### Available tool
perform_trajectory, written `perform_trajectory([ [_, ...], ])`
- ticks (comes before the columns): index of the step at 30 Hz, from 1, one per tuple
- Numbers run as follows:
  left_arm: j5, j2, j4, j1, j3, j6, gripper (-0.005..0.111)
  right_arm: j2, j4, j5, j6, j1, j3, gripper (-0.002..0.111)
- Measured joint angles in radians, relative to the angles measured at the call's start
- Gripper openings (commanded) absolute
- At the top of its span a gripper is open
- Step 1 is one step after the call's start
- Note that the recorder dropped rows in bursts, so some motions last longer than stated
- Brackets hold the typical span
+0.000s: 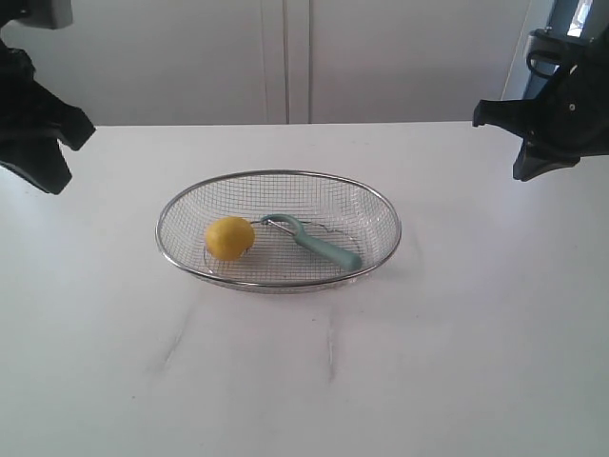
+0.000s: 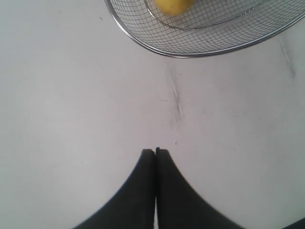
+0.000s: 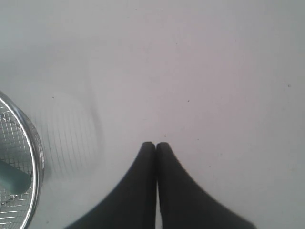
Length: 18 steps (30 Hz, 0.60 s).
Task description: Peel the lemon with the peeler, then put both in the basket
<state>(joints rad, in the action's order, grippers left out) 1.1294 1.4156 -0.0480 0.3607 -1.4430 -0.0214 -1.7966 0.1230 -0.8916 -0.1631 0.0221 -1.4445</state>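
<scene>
The yellow lemon [image 1: 229, 237] lies in the left part of the silver wire basket [image 1: 279, 179] at the table's middle. Beside it, inside the basket, lies the pale teal peeler [image 1: 314, 242], its looped head toward the lemon. The left wrist view shows the lemon [image 2: 173, 5] and the basket rim [image 2: 143, 44] far from my left gripper [image 2: 155, 150], which is shut and empty. My right gripper [image 3: 156, 144] is shut with nothing in it, over bare table beside the basket rim [image 3: 34, 157]; the peeler's handle end [image 3: 12, 177] shows there. Both arms hang raised at the exterior view's left [image 1: 38, 133] and right [image 1: 547, 119] edges.
The white table [image 1: 304, 381] spreads around the basket, with faint scuff marks [image 1: 330, 354] in front of it. A pale wall with panel seams [image 1: 285, 57] stands behind the table's far edge.
</scene>
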Motion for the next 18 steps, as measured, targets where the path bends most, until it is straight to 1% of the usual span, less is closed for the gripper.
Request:
perform_trajectory([
  [6,-0.008,-0.108,0.015,0.0,0.054,0.0,0.0,0.0,0.0,0.0,0.0,0.0,0.0,0.0],
  [12,-0.102,-0.242,0.048,0.0,0.169,0.0,0.0,0.0,0.0,0.0,0.0,0.0,0.0,0.0],
  [16,-0.12,-0.28,0.048,-0.04,0.213,0.0,0.0,0.0,0.0,0.0,0.0,0.0,0.0,0.0],
  [18,-0.123,-0.297,0.036,-0.08,0.233,0.0,0.0,0.0,0.0,0.002,0.0,0.0,0.0,0.0],
])
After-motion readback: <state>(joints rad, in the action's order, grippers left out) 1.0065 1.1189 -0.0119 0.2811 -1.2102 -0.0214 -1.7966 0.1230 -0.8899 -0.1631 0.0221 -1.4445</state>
